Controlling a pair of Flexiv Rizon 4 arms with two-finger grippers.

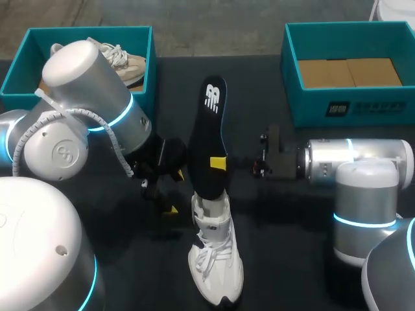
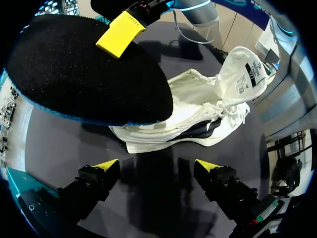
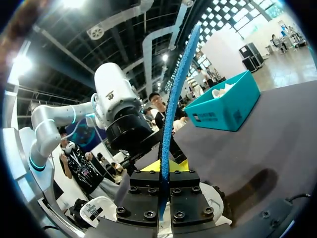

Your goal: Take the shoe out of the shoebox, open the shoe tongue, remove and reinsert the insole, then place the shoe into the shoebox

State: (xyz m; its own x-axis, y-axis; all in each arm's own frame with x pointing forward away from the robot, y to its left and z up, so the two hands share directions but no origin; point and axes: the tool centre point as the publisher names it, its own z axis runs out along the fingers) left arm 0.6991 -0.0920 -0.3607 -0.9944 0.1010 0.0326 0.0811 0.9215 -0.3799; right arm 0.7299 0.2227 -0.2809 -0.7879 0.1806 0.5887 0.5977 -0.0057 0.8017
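The white lace-up shoe (image 1: 217,259) lies at the middle of the dark desk's (image 1: 292,259) front edge, tongue pulled up. Over its opening the flat black insole (image 1: 209,136), blue-rimmed and fuzzy-faced, is pinched by the right gripper (image 1: 218,163). The left gripper (image 2: 156,166) hangs beside the shoe, fingers spread around nothing. Two teal shoeboxes sit well apart from the shoe: one (image 1: 91,30) at the back left corner, the other (image 1: 337,107) at the back right.

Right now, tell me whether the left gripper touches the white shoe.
Apart. Left wrist view: bare table shows between the shoe and the open left gripper.
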